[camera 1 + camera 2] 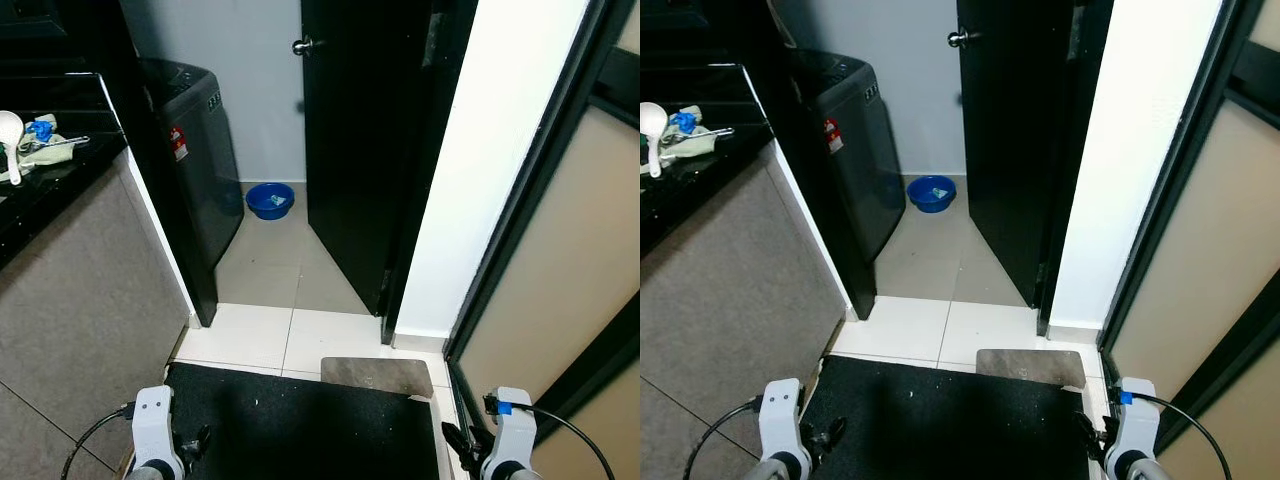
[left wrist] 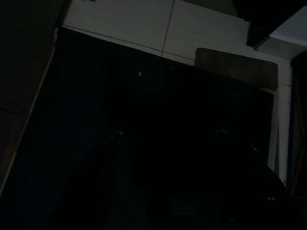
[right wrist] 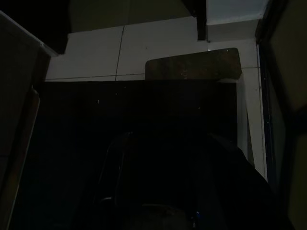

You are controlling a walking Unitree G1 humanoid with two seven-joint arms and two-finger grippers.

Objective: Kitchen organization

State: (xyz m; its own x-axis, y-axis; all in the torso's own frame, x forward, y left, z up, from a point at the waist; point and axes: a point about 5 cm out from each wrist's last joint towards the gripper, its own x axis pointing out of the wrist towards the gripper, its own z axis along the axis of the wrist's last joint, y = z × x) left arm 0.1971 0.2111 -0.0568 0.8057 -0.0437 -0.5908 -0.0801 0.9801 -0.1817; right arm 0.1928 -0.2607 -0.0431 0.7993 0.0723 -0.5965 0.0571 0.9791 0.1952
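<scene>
From the head cameras I look down a narrow passage. The black tabletop runs along my left, carrying a white ladle, a blue-capped item and a pale cloth near its far end. Beyond it stands a dark grey washing machine, and a blue basin sits on the floor tiles between the machine and a black door that stands ajar. A black mat lies at my feet, with a small brown mat touching its far right corner. Both arms hang low at the frame's bottom edge: the left arm and the right arm.

The left wrist view is very dark. I make out the left gripper as two faint finger outlines set apart over the black mat, holding nothing.

The right wrist view, just as dim, shows the right gripper likewise parted and empty, with the brown mat beyond it.
</scene>
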